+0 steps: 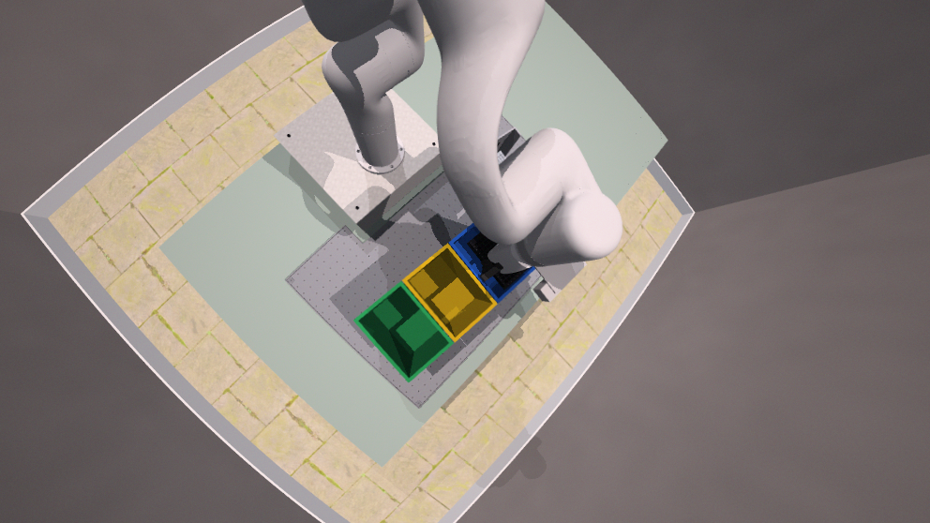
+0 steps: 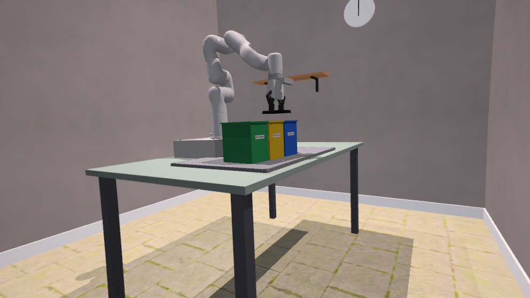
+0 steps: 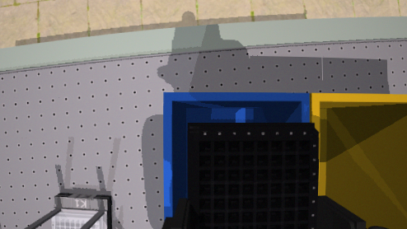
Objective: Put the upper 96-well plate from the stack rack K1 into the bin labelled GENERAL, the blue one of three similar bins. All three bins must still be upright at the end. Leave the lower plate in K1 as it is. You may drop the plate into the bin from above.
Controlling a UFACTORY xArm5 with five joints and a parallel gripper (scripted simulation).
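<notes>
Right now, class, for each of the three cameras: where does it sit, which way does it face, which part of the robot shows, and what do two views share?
Top: overhead, facing down on the table; white arm links cover much of the blue bin.
Exterior: off a table corner, at about table height, facing the three bins; the whole arm and its tool shut on the black 96-well plate.
Wrist: on the arm's end, facing down; only dark tool parts at the bottom edge.
Shared: wrist and top both show the plate over the blue bin, beside the yellow bin.
</notes>
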